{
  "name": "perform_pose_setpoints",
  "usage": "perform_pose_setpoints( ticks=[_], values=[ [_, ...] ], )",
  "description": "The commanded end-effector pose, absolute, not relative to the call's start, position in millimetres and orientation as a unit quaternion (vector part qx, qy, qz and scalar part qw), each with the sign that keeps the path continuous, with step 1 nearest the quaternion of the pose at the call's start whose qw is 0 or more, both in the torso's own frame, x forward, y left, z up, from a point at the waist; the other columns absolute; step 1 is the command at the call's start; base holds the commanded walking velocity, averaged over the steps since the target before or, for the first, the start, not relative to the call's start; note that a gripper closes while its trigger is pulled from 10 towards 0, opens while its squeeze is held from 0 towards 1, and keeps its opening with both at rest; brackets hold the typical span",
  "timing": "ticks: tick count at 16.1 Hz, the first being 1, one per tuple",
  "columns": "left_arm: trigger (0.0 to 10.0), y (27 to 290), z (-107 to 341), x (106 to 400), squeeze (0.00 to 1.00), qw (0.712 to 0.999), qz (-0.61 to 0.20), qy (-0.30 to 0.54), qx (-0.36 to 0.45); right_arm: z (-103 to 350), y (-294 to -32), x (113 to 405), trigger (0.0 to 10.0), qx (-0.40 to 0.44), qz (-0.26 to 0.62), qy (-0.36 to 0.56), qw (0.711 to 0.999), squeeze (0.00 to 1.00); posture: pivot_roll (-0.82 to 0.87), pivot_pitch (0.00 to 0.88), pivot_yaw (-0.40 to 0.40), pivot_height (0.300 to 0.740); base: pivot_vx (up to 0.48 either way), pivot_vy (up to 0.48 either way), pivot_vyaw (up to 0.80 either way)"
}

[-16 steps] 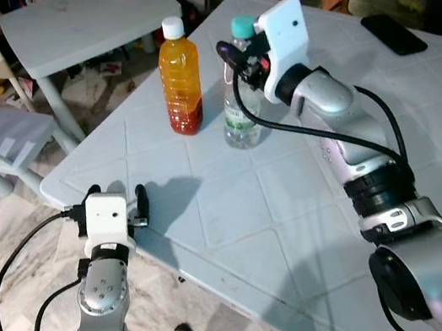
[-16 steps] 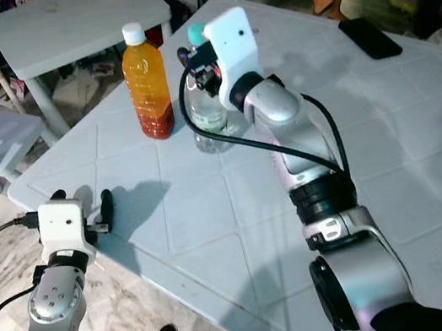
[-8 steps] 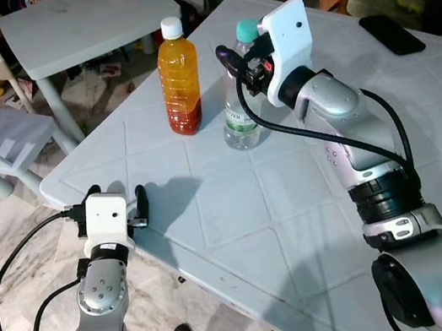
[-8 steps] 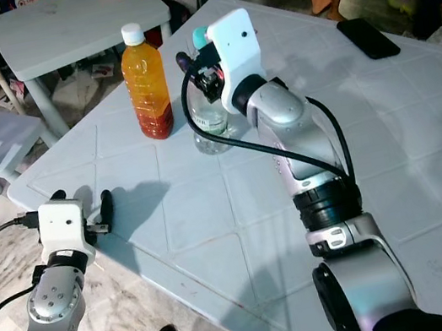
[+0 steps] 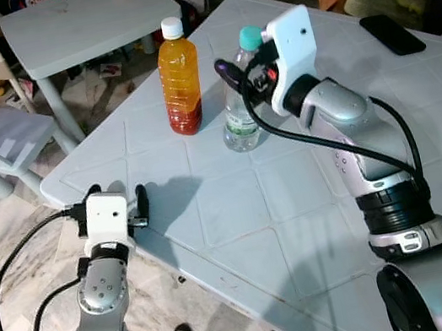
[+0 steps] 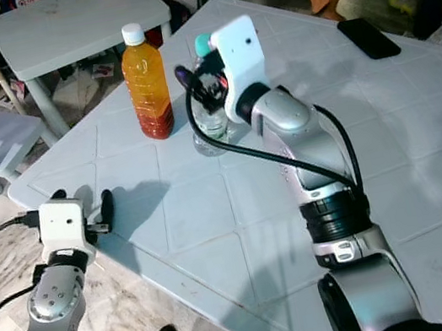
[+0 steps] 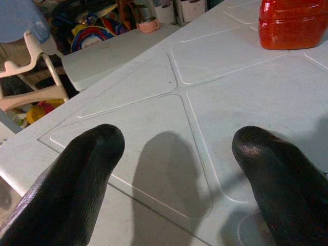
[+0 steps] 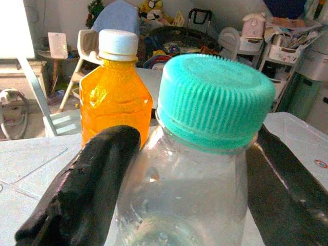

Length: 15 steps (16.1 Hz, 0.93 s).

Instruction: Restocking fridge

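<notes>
With its two black fingers (image 8: 82, 184) set on either side of the clear water bottle (image 5: 240, 119), just under the teal cap (image 8: 214, 100), the right gripper (image 5: 241, 76) looks to be at the grasping step of the restock: the fingers bracket the bottle's shoulder, but whether they already press on it I cannot tell. The bottle stands upright on the pale bench (image 5: 238, 214), just beside the orange drink bottle (image 5: 180, 78). The left gripper (image 7: 174, 169) hovers low over the near corner of the bench, fingers spread wide and empty. The next move probably calls for a firm squeeze below the cap, then a straight lift without knocking the orange drink bottle.
</notes>
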<state>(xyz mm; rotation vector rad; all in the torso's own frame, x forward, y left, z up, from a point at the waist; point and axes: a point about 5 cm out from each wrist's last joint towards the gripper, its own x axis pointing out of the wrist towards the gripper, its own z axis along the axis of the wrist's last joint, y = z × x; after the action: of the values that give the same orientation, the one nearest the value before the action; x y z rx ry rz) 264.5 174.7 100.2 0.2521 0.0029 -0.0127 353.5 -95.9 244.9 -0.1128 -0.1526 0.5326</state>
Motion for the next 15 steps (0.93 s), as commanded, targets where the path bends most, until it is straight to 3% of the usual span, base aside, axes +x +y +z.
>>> perform_pose_setpoints(
  ticks=[1, 9, 10, 11, 15],
  values=[
    [10.0, 174, 90, 263, 0.00, 0.991, -0.017, 0.029, 0.129, 252, -97, 349, 10.0, -0.063, 0.265, -0.088, 0.958, 0.00, 0.11, 0.145, -0.062, 0.740, 0.000, 0.000, 0.00],
    [10.0, 174, 90, 264, 0.00, 0.991, -0.018, 0.031, 0.130, 257, -92, 332, 10.0, -0.070, 0.282, -0.090, 0.953, 0.00, 0.11, 0.142, -0.059, 0.740, 0.000, 0.000, 0.00],
    [10.0, 174, 90, 265, 0.00, 0.991, -0.018, 0.030, 0.131, 257, -92, 330, 1.2, -0.069, 0.281, -0.090, 0.953, 0.00, 0.10, 0.141, -0.059, 0.740, 0.000, 0.000, 0.00],
    [10.0, 174, 90, 265, 0.00, 0.991, -0.019, 0.031, 0.130, 256, -92, 328, 0.0, -0.068, 0.279, -0.089, 0.954, 0.00, 0.10, 0.140, -0.058, 0.740, 0.000, 0.000, 0.00],
    [10.0, 172, 89, 267, 0.00, 0.991, -0.022, 0.030, 0.129, 256, -95, 327, 0.0, -0.071, 0.268, -0.089, 0.957, 0.00, 0.10, 0.135, -0.056, 0.740, 0.000, 0.000, 0.00]
  ],
)
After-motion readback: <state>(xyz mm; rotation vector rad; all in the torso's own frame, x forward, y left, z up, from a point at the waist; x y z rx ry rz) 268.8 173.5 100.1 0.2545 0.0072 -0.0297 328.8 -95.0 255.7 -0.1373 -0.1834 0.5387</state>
